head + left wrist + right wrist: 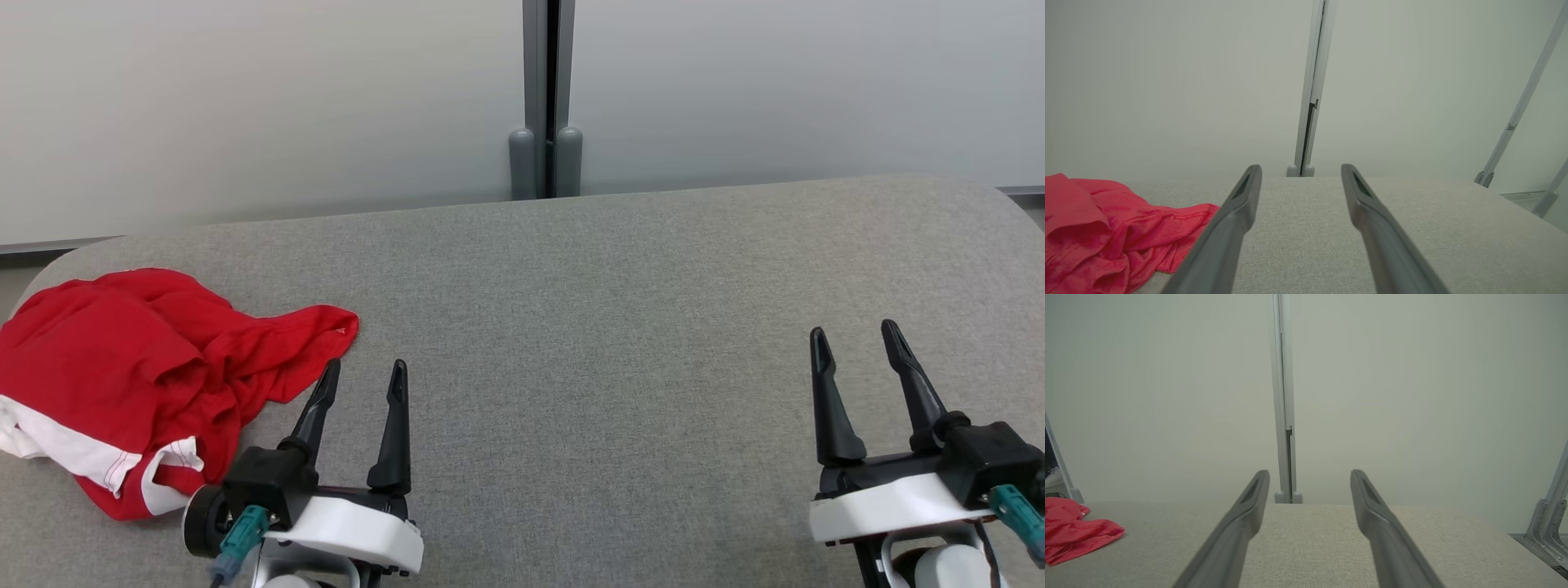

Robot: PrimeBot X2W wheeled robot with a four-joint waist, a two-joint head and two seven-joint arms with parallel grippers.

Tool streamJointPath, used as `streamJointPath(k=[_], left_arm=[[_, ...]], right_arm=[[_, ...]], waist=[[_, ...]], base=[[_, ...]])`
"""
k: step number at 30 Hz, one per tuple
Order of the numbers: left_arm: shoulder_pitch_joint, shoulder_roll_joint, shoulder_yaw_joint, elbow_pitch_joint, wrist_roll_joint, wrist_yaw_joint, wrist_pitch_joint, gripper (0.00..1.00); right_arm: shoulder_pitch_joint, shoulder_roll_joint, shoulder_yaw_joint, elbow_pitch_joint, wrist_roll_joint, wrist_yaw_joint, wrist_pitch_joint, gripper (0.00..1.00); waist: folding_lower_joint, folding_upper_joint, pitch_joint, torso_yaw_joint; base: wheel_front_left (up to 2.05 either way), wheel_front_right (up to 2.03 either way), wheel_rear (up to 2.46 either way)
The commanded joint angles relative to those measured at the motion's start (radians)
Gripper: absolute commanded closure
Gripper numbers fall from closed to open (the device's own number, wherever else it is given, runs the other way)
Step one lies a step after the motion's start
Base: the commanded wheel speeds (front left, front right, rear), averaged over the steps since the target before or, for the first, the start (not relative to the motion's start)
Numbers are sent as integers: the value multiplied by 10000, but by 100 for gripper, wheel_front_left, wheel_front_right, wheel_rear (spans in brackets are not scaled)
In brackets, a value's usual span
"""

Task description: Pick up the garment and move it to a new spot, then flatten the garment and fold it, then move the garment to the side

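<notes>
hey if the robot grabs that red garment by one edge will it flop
Probably floppy: the red garment lies crumpled in soft folds, so one pinched edge would likely leave the rest hanging. It looks thin, so likely light. On the grey fabric tabletop, pushing would probably bunch it rather than slide it.

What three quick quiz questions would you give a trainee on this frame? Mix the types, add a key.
1. Fill in: the left gripper and the right gripper both stand ____ and hold nothing.
2. Which is nearest the red garment? A) left gripper B) right gripper C) both equally far
3. True or false: the garment lies folded flat in the middle of the grey table.
Key: 1 open; 2 A; 3 false, it lies crumpled at the table's left end.
</notes>
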Motion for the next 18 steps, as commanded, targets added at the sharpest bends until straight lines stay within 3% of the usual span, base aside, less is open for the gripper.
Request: streamJointPath(k=[1,11,18], left_arm=[[-184,110,-57,-39,254,115,-98,0],[-196,222,-451,125,958,522,-306,0],[3,17,-103,188,568,189,-448,0]], right_arm=[[-43,-10,26,-68,-318,27,-119,0],[7,-3,289,24,-780,27,-333,0],[132,-4,195,185,704,28,-475,0]], waist=[[0,-1,-4,8],[0,-1,2,9],[0,-1,-2,57]], base=[[0,0,0],[0,0,0],[0,0,0]])
